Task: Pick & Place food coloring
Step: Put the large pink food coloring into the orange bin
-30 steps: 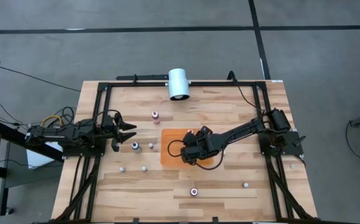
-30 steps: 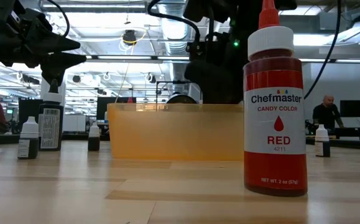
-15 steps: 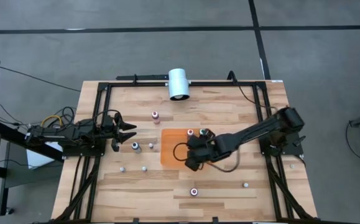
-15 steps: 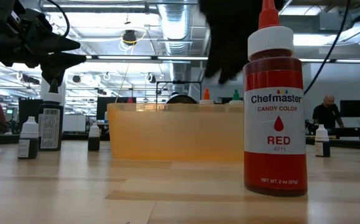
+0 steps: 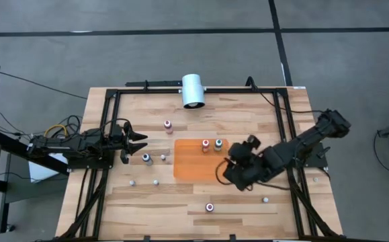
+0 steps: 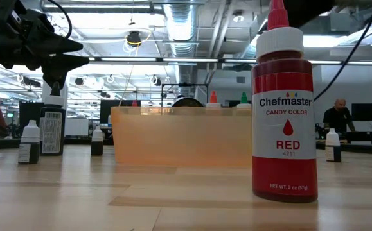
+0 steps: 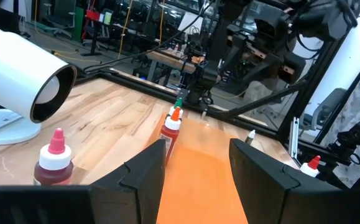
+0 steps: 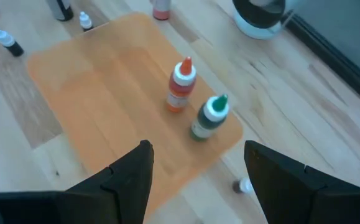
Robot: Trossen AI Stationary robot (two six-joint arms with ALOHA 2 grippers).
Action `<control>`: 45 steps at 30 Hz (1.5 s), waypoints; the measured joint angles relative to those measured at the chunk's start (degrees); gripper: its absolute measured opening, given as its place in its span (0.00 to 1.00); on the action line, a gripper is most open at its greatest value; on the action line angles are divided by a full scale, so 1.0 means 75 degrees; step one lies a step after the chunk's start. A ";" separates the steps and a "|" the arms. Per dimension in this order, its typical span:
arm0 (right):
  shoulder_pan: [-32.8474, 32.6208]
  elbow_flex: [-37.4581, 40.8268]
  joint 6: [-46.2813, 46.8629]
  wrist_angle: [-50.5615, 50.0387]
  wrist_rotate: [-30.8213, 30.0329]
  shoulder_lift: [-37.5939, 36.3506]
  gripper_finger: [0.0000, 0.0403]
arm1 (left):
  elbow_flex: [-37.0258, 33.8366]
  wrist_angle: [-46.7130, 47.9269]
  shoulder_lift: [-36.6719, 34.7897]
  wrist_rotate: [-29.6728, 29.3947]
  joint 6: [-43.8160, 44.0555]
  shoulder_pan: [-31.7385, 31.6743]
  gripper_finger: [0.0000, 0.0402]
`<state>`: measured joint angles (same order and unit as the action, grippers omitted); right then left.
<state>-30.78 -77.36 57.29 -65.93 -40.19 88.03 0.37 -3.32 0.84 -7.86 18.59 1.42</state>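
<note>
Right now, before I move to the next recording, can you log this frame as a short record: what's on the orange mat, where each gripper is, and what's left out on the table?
on mat: orange-topped bottle and green-topped bottle, both upright on the orange mat
left gripper: open, empty, hovering at the table's left side beside a dark bottle
right gripper: open, empty, just off the mat's right edge
loose bottles: pink-topped bottle beyond the mat; red bottle near the front edge; several small ones scattered
other: white cylinder at the far edge

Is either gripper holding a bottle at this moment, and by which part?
Nothing is held. The right gripper and the left gripper are both open and empty.
</note>
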 joint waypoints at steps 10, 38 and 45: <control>-0.1336 0.0733 0.2856 -0.0768 -0.0423 -0.0001 0.59 | 0.0001 -0.0052 0.0000 -0.0239 0.0435 0.0000 0.42; 0.0984 0.4312 -0.2627 0.3237 -0.0863 -0.4512 0.59 | 0.0339 -0.0209 0.0680 -0.1265 0.0791 -0.0001 0.42; 0.1618 0.5132 -0.4489 0.4858 -0.0519 -0.6091 0.59 | 0.0350 -0.1012 0.1382 -0.1547 0.0834 -0.0002 0.42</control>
<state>-18.65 -38.87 23.62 -29.50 -44.08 42.35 3.00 -10.91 11.20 -19.46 24.84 1.41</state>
